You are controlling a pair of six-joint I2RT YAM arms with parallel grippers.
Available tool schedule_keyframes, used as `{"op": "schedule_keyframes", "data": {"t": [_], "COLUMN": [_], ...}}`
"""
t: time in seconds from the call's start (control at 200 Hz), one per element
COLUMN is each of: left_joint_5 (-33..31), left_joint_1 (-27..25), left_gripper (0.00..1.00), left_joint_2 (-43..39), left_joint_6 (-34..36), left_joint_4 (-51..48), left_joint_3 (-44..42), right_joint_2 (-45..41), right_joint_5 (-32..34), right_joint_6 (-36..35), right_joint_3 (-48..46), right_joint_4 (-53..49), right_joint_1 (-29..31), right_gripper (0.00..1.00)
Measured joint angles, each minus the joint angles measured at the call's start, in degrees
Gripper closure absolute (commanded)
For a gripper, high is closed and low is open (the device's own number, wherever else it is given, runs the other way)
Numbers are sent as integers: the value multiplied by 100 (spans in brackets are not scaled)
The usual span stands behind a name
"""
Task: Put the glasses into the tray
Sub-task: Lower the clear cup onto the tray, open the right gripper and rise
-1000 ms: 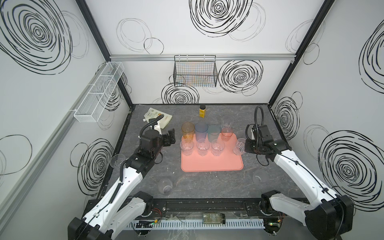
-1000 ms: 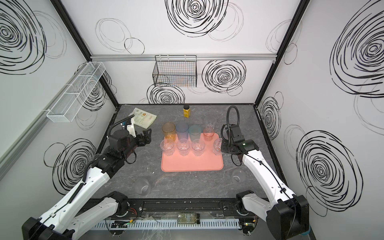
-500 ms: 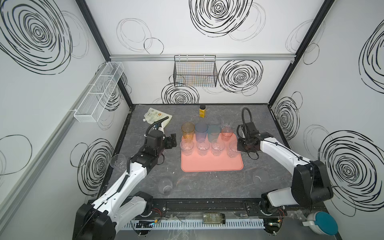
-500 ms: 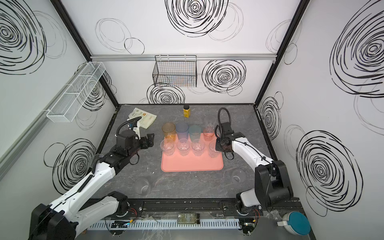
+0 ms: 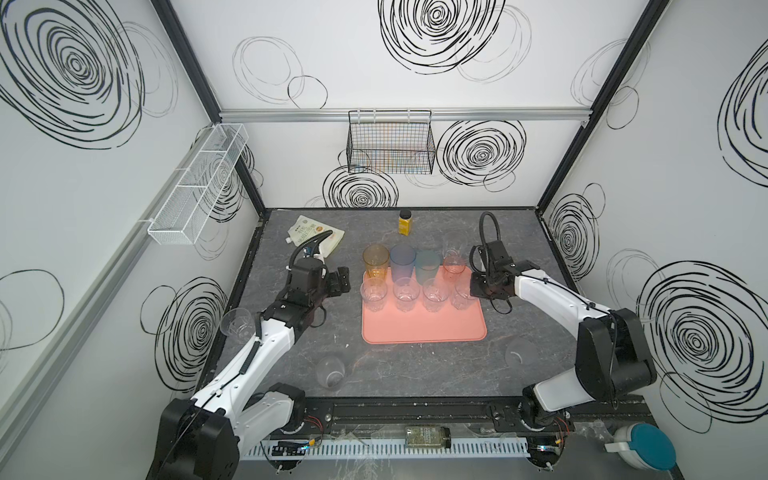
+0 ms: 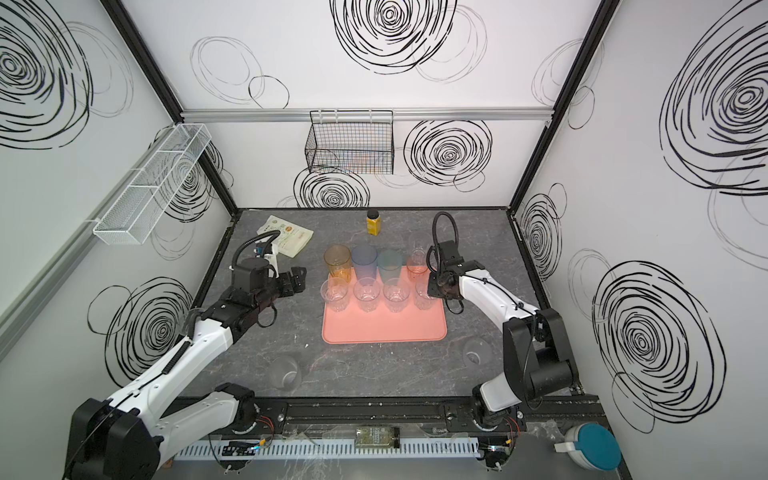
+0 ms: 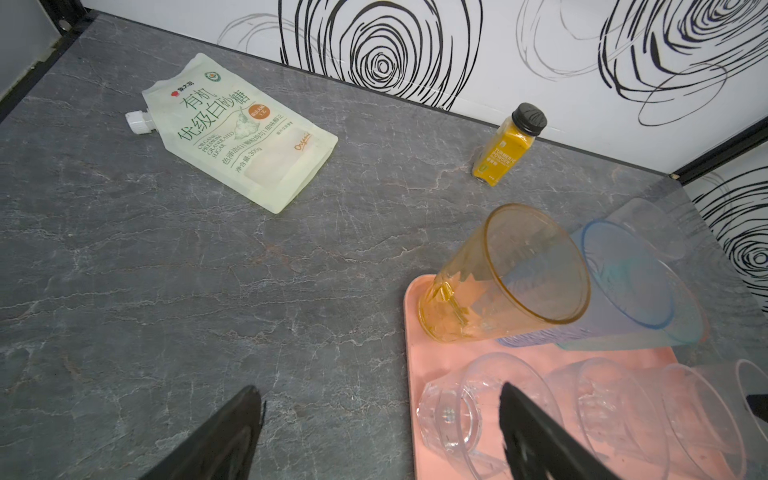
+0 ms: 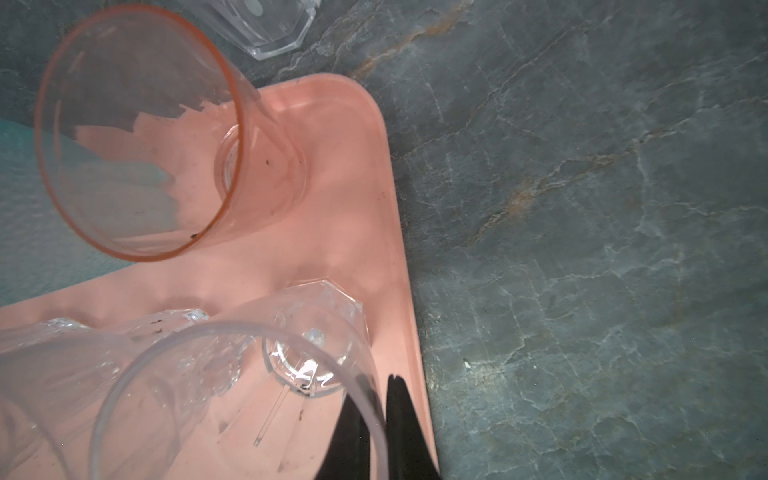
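At the tray's right edge, your right claw pinches a clear glass by its rim. Retreat before unclamping and it could topple onto the neighbouring glass — left claw gapes empty.

Lab test booth: swirl-printed walls, black frame, slate tabletop.
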Motion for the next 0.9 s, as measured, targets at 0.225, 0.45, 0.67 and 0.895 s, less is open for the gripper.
{"op": "schedule_keyframes", "data": {"t": [0.225, 0.45, 0.67, 0.895], "left_joint_5": [144, 251, 334, 398], "left_joint_1": [155, 264, 372, 393], "left_gripper": [8, 9, 9, 9], "left_joint_2": [0, 46, 72, 70], "left_joint_6": [-81, -125, -138, -162], "left_joint_4": [2, 9, 15, 17], "left_joint_3": [0, 0, 0, 0], "right_joint_2": [28, -136, -155, -354], "right_joint_5": [140, 111, 68, 79], "right_joint_6": [107, 262, 212, 63], "right_joint_3": [31, -103, 37, 350], "right_joint_4": [13, 46, -103, -415], "right_joint_1": [11, 44, 44, 79], "right_gripper": [74, 67, 54, 50]}}
